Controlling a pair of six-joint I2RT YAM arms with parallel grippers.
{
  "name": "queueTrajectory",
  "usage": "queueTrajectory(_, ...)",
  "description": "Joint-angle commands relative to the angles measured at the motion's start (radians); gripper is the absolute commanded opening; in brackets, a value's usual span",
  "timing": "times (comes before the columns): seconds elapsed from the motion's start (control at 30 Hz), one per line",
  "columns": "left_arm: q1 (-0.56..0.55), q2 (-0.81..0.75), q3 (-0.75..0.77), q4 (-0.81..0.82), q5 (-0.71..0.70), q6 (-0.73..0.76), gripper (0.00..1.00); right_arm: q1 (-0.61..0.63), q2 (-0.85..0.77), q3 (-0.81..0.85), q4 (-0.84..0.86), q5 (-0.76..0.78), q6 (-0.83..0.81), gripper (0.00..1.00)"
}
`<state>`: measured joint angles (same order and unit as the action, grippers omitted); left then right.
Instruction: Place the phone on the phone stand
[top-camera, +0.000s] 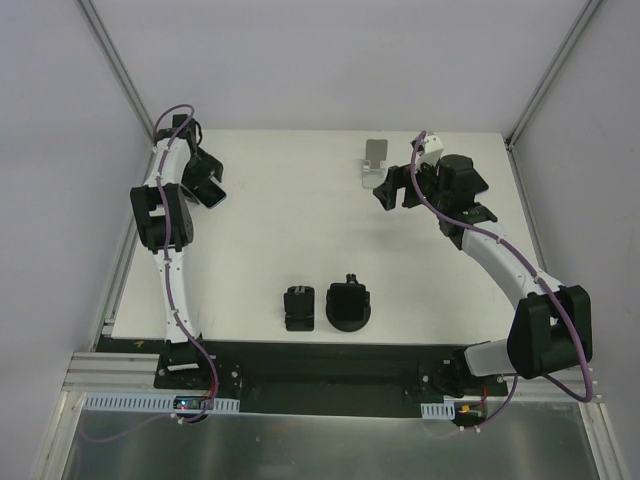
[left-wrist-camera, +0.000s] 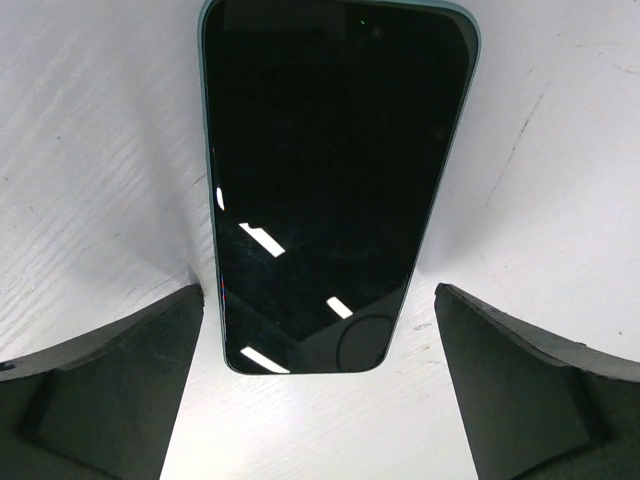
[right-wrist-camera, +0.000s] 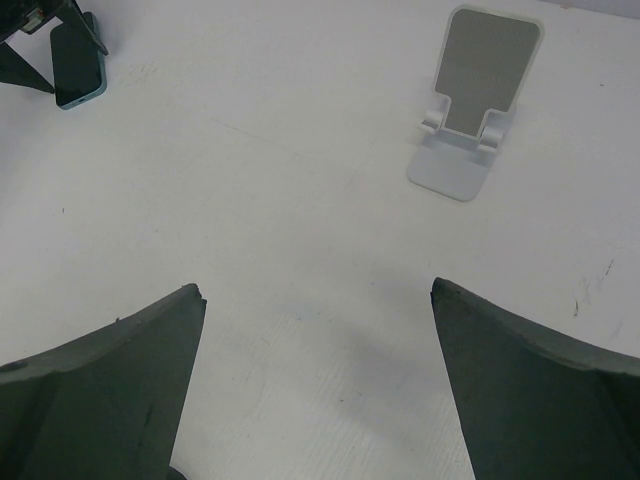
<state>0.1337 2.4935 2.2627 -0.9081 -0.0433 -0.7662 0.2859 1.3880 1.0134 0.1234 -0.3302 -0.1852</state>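
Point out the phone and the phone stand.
phone (left-wrist-camera: 335, 190), left wrist view, on the middle of its dark screen.
phone stand (right-wrist-camera: 488, 70), right wrist view, on its grey back plate.

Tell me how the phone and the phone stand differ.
The phone lies flat, screen up; the phone stand stands upright with a tilted back plate. The phone is black glass with a teal edge; the phone stand is white and grey. Both rest on the white table, unheld.

One phone (left-wrist-camera: 335, 180) lies between the left fingers (left-wrist-camera: 110, 390), one phone stand (right-wrist-camera: 478, 110) ahead of the right fingers (right-wrist-camera: 100, 390); two dark blocks (top-camera: 299, 307) (top-camera: 350, 304), perhaps mounts, sit well apart from both.
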Motion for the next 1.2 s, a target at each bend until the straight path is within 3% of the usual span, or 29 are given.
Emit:
queueTrajectory(0.0, -0.017, 0.025, -0.049, -0.049, -0.050, -0.019, 0.99, 0.004, 0.000, 0.047, 0.045, -0.013, -0.011, 0.98)
queueTrajectory(0.3, -0.026, 0.074, 0.038, -0.210, -0.130, -0.055, 0.98, 0.002, -0.001, 0.045, 0.045, -0.004, -0.010, 0.98)
queueTrajectory(0.43, -0.036, 0.073, 0.035, -0.235, -0.148, -0.050, 0.87, 0.004, -0.003, 0.045, 0.045, -0.003, -0.010, 0.98)
queueTrajectory(0.6, -0.032, 0.056, -0.014, -0.233, -0.118, -0.056, 0.37, 0.004, -0.009, 0.040, 0.047, 0.003, -0.014, 0.98)
queueTrajectory(0.67, -0.036, 0.039, -0.067, -0.232, -0.119, -0.059, 0.33, 0.004, -0.014, 0.036, 0.044, 0.011, -0.019, 0.98)
queueTrajectory(0.7, -0.036, 0.016, -0.118, -0.230, -0.121, -0.062, 0.24, 0.004, -0.015, 0.036, 0.044, 0.016, -0.020, 0.98)
queueTrajectory(0.8, -0.048, -0.065, -0.266, -0.207, -0.142, -0.084, 0.15, 0.002, -0.021, 0.034, 0.044, 0.014, -0.020, 0.98)
queueTrajectory(0.9, -0.081, -0.183, -0.465, -0.128, -0.139, -0.100, 0.16, 0.001, -0.021, 0.033, 0.051, 0.008, -0.016, 0.98)
queueTrajectory(0.97, -0.097, -0.252, -0.566, -0.086, -0.168, -0.120, 0.26, 0.002, -0.017, 0.034, 0.053, 0.006, -0.016, 0.98)
queueTrajectory(1.1, -0.117, -0.447, -0.838, 0.009, -0.142, -0.134, 0.37, 0.002, -0.021, 0.031, 0.044, 0.016, -0.023, 0.98)
queueTrajectory(1.17, -0.128, -0.502, -0.893, 0.031, -0.100, -0.124, 0.45, 0.002, -0.026, 0.030, 0.041, 0.014, -0.026, 0.98)
